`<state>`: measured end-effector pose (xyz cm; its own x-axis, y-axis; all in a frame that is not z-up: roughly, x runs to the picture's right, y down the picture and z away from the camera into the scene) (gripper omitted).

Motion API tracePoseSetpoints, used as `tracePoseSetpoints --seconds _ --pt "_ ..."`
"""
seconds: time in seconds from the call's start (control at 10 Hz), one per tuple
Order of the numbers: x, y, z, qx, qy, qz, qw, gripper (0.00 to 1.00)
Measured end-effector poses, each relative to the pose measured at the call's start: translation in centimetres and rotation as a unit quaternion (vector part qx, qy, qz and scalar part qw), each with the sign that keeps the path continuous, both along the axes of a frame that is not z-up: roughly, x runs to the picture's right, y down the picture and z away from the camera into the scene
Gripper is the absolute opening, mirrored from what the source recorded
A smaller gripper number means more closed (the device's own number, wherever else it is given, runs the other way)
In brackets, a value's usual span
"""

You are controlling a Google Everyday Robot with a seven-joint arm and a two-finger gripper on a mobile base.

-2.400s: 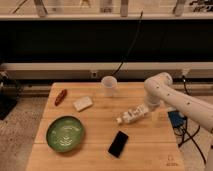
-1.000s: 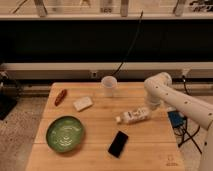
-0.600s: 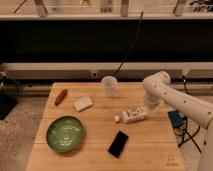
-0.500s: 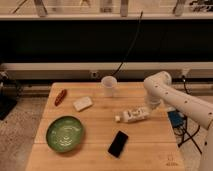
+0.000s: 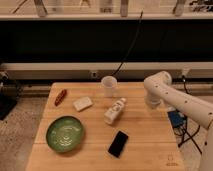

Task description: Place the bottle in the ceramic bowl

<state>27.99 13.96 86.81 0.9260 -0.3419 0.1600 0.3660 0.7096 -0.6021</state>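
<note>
The bottle (image 5: 115,110) is being seen lying on its side near the middle of the wooden table (image 5: 150,145), well apart from the ceramic bowl (image 5: 65,133) at the front left, while the gripper (image 5: 152,101) is being held low beside the bottle, apart from it, its grip not being discernible.

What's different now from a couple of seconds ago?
The bottle has shifted left, away from the hand, and turned to point more away from the camera. The hand hangs to its right, apart from it. Bowl, cup and phone stayed put.
</note>
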Motion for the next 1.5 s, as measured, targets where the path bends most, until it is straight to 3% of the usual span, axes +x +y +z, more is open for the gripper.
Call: tracePoseSetpoints --seconds 0.2,0.4,0.7,0.9,1.3,1.5 --pt "-1.0 0.1 0.0 -0.001 -0.004 -0.007 1.0000 0.50" --pt "-2.4 -0.2 0.0 0.004 -0.015 -0.045 0.9989 0.56" --pt "-3.5 -1.1 1.0 -0.002 -0.027 -0.038 0.9989 0.31" --pt "-3.9 -1.0 1.1 -0.006 -0.030 -0.044 0.9986 0.23" --pt "-5.6 -1.5 1.5 -0.008 -0.044 -0.071 0.9965 0.50" --pt "-6.5 -1.6 1.5 -0.013 -0.050 -0.072 0.9961 0.40"
